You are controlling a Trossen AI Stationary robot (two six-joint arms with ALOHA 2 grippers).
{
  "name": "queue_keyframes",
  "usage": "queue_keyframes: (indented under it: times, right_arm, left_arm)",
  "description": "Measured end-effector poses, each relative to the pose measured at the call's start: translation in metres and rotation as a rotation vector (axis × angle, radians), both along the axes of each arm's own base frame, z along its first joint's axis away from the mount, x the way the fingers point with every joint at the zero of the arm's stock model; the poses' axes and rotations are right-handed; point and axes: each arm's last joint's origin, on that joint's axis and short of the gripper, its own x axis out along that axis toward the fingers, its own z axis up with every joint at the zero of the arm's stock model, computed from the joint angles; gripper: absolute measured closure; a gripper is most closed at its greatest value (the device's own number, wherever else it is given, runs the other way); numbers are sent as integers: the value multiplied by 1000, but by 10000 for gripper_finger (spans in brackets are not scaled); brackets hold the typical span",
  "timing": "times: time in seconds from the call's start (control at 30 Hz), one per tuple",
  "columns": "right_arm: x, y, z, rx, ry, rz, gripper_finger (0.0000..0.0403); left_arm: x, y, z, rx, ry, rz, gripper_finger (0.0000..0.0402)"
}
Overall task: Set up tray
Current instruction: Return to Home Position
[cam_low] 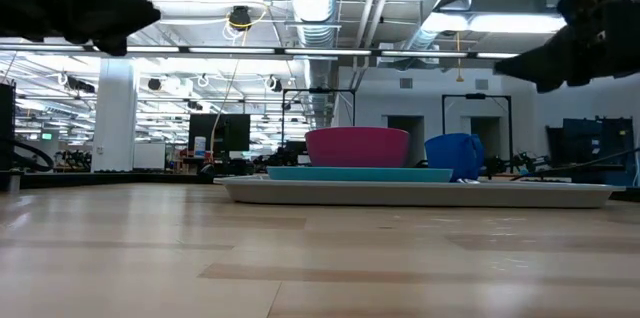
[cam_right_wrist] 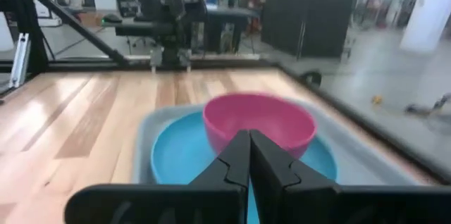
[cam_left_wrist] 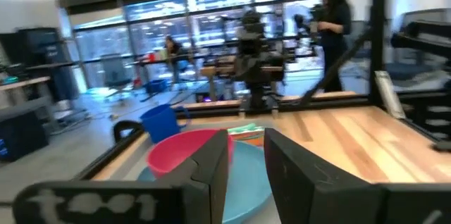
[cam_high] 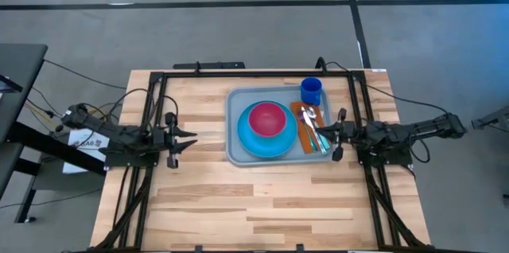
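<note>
Left gripper (cam_high: 189,138): middle left of the high view, over bare table, left of the tray and apart from it, pointing right toward it.
Left fingers (cam_left_wrist: 211,171): spread, nothing between them; in the left wrist view the plate shows through the gap.
Right gripper (cam_high: 324,132): middle right of the high view, its tip at the tray's right rim beside the napkin, pointing left.
Right fingers (cam_right_wrist: 236,157): pressed together, holding nothing.
Tray (cam_high: 232,156): grey-blue, lying flat in the upper centre of the table, between the two grippers.
Tray axis: the long sides run left to right in the high view, square with the table's edges; the short ends face the two arms.
Plate (cam_high: 246,143): bright blue and round, on the left and middle of the tray.
Bowl (cam_high: 267,119): pink, standing upright on the plate.
Napkin (cam_high: 296,110): orange-brown, on the tray just right of the plate, its long side running top to bottom, slightly tilted.
Cutlery (cam_high: 312,130): lying on the napkin, along its length.
Cup (cam_high: 311,91): blue and upright, at the tray's upper right corner.
Table (cam_high: 238,205): light wood planks, with a black frame around its edges.
</note>
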Motion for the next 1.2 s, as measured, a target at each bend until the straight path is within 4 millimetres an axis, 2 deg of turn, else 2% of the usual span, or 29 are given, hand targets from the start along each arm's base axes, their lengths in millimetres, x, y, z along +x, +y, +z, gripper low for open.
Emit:
queue_keyframes:
  times: [0.13, 0.3, 0.5, 0.67, 0.8, 0.93, 1.07, 1.2]
  right_arm:
    - [0, 0, -1, 90, -8, -5, 403]
    - [0, 0, -1, 55, -3, -4, 403]
    - [0, 0, -1, 52, -1, -4, 403]
    - [0, 0, -1, 52, -1, -4, 403]
    - [0, 0, -1, 52, -1, -4, 403]
    - [0, 0, -1, 52, -1, -4, 403]
    - [0, 0, -1, 52, 0, -4, 403]
    - [0, 0, -1, 52, 0, -4, 403]
  left_arm:
    - [2, 1, -3, 31, 22, -85, 319]
    - [4, 9, -7, 66, 68, -41, 319]
    - [6, 13, -10, 84, 89, -153, 319]
    - [7, 17, -14, 83, 135, -117, 319]
    - [7, 16, -18, 60, 171, -155, 319]
    - [7, 16, -16, 62, 143, -166, 319]
    - [5, 16, -1, 64, -2, -168, 319]
    - [1, 16, 6, 58, -26, -195, 319]
